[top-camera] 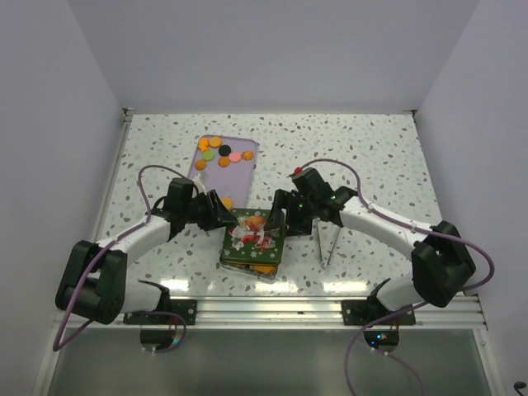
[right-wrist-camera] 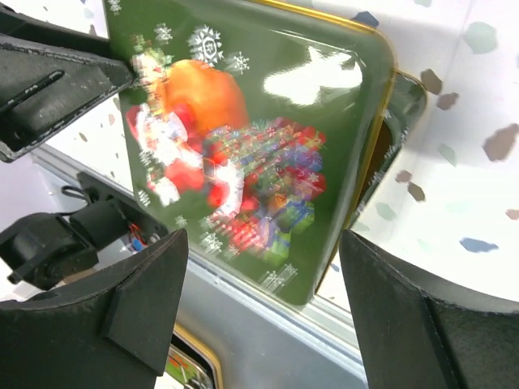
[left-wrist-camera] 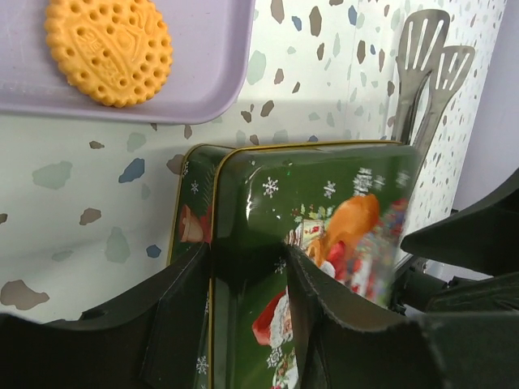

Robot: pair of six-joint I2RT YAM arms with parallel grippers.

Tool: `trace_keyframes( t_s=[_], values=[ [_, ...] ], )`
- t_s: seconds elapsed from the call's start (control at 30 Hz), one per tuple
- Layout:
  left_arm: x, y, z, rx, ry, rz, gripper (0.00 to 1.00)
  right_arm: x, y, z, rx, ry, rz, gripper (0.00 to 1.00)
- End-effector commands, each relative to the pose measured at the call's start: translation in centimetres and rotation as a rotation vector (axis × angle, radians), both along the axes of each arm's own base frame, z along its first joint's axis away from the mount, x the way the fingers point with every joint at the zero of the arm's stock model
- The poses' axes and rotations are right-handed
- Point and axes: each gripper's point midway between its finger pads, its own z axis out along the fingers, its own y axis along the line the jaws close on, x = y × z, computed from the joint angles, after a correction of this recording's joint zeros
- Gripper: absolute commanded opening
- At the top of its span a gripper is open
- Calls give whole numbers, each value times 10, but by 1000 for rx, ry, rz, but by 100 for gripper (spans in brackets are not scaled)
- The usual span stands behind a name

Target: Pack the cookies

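Several cookies point(top-camera: 221, 154), mostly orange with a pink, a green and a black one, lie on a lavender tray point(top-camera: 239, 183). One orange round cookie point(left-wrist-camera: 108, 49) shows close up in the left wrist view. A green Christmas tin point(top-camera: 254, 241) sits at the table's middle. My left gripper point(top-camera: 224, 216) is shut on the edge of the tin's lid point(left-wrist-camera: 324, 203), which hangs tilted over the tin's base point(left-wrist-camera: 190, 219). My right gripper point(top-camera: 280, 216) stands wide open at the lid's point(right-wrist-camera: 243, 146) other side, its fingers point(right-wrist-camera: 138, 300) apart from it.
Metal tongs point(top-camera: 326, 239) lie on the speckled table right of the tin, also seen as slotted tongs point(left-wrist-camera: 426, 73) in the left wrist view. The aluminium rail point(top-camera: 264, 309) runs along the near edge.
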Motion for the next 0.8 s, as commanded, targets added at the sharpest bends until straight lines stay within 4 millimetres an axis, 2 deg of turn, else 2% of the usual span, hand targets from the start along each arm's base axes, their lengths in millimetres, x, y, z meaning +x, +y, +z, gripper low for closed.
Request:
trace_keyframes(
  t_s=[0.0,0.13,0.37,0.5,0.77],
  values=[
    [2,-3,7,-8,-21,-10,47,-3,-20,3,-128,6,21,79],
    [4,-4,4,-6,-19,-16,47,-6,-23,10,-140,11,28,78],
    [7,-6,3,-10,-21,-22,47,-20,-25,6,-107,43,29,77],
    [8,-5,1,1,-25,-29,47,-27,-32,-12,-138,70,28,76],
    [12,-11,10,10,-62,-59,47,-31,-24,-33,-107,108,29,63]
  ],
)
